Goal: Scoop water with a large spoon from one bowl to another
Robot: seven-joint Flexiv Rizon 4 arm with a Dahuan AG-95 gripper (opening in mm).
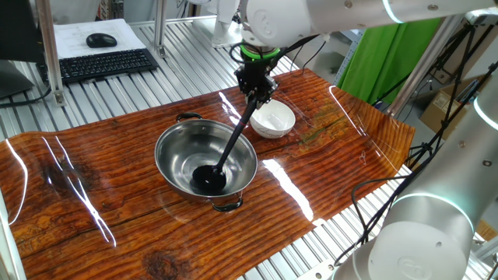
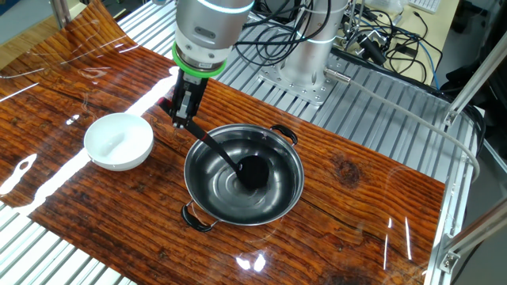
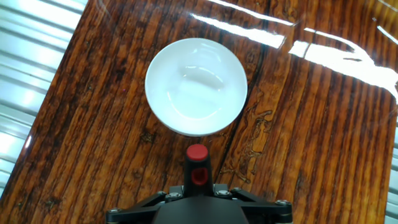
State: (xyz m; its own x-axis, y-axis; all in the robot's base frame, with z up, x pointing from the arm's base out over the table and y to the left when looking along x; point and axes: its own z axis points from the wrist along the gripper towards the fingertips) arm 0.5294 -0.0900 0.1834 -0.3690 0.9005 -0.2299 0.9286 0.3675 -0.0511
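Observation:
The steel bowl [image 1: 204,159] sits mid-table; it also shows in the other fixed view [image 2: 244,175]. The black ladle [image 1: 233,144] slants down into it, its scoop [image 2: 253,171] resting at the bowl's bottom. Water shows only as a faint shine there. My gripper [image 1: 255,91] is shut on the top of the ladle's handle, above the steel bowl's far rim, as the other fixed view [image 2: 184,119] also shows. The white bowl [image 1: 272,120] stands just beyond the steel bowl, seen from above in the hand view [image 3: 196,86]. The handle's red-tipped end [image 3: 197,153] sticks out between the jaws.
A keyboard [image 1: 105,64] and mouse [image 1: 101,40] lie on the metal bench behind the wooden board. Cables [image 2: 372,39] and the arm's base [image 2: 305,59] stand past the board's edge. My own arm's body [image 1: 420,233] fills the near right corner.

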